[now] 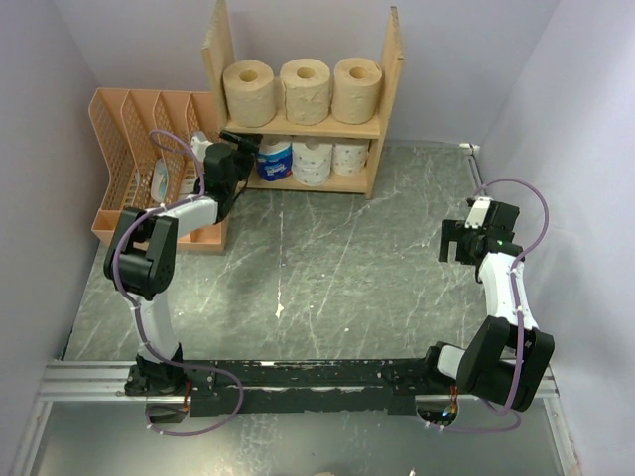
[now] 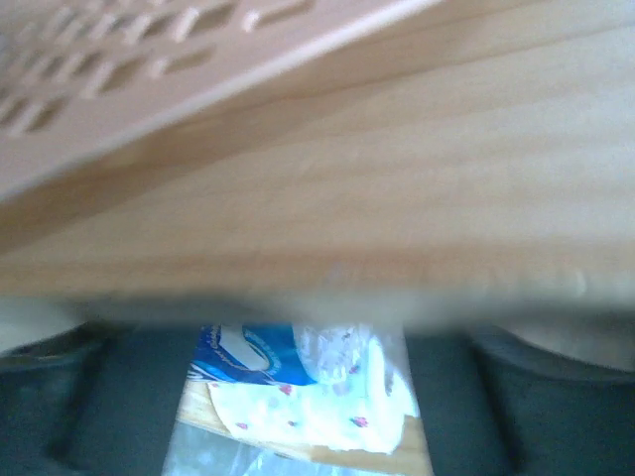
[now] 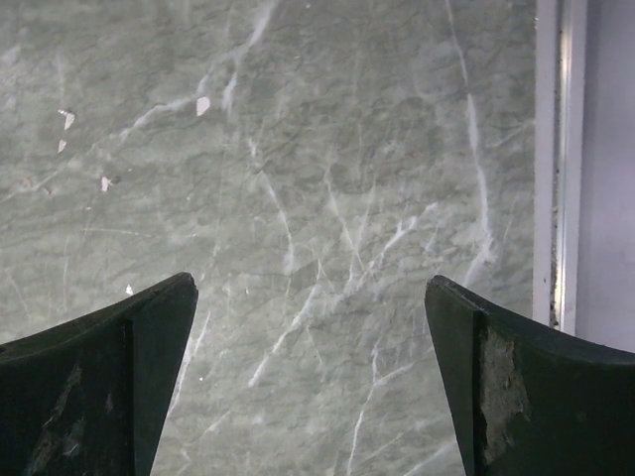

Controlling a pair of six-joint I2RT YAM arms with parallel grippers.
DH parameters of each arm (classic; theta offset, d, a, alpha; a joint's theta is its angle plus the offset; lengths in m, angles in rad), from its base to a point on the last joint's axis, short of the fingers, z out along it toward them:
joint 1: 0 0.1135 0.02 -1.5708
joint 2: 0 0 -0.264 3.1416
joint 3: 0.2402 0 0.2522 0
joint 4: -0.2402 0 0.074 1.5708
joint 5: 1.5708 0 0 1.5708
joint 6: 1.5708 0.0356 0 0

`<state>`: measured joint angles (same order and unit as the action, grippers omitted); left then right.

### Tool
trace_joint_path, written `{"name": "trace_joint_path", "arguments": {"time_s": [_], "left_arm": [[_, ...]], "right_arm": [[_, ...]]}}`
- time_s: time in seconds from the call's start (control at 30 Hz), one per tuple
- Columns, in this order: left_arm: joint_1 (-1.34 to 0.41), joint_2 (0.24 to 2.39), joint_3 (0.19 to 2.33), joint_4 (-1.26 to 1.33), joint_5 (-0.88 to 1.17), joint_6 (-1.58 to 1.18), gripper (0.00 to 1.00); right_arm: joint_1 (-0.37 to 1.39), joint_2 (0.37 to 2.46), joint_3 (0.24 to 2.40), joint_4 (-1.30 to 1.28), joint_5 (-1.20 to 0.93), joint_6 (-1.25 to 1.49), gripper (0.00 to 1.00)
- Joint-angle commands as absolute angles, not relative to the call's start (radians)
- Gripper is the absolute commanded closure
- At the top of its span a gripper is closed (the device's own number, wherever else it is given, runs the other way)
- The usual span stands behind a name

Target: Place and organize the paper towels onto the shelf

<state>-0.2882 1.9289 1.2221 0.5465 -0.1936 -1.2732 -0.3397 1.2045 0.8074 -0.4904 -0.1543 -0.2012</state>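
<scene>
The wooden shelf (image 1: pixel 389 74) stands at the back of the table. Three tan paper towel rolls (image 1: pixel 306 89) stand on its top tier. On the bottom tier sit the blue-wrapped roll (image 1: pixel 274 159) and two white printed rolls (image 1: pixel 329 159). My left gripper (image 1: pixel 241 144) is at the shelf's left side panel, just left of the blue-wrapped roll, with its jaws apart. In the left wrist view the blurred wooden panel (image 2: pixel 397 178) fills the frame, and the blue-wrapped roll (image 2: pixel 243 352) and a white roll (image 2: pixel 327 412) show between the dark fingers (image 2: pixel 89 397). My right gripper (image 1: pixel 459 241) (image 3: pixel 313 327) is open and empty over the table at the right.
An orange lattice file organizer (image 1: pixel 129 159) stands left of the shelf, right beside my left arm; it also shows in the left wrist view (image 2: pixel 119 69). The grey marble table top (image 1: pixel 327 268) lies between the arms. A metal rail (image 3: pixel 556 159) marks the table's front edge.
</scene>
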Motion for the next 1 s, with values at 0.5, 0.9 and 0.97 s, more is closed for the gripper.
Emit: {"name": "trace_joint_path", "arguments": {"time_s": [0.5,0.9,0.97], "left_arm": [[-0.267,1.733,1.048,0.797,-0.237,-1.027,0.01],[-0.281,1.360,0.928,0.136,-0.013,-0.855,0.04],[-0.281,1.291,0.936,0.047,-0.003,-0.741,0.04]], "right_arm": [[-0.344,1.158,0.818,-0.448,-0.079,-0.142,0.00],[-0.344,1.091,0.793,-0.416,-0.036,-0.107,0.00],[-0.344,1.092,0.796,-0.424,-0.044,-0.103,0.00]]}}
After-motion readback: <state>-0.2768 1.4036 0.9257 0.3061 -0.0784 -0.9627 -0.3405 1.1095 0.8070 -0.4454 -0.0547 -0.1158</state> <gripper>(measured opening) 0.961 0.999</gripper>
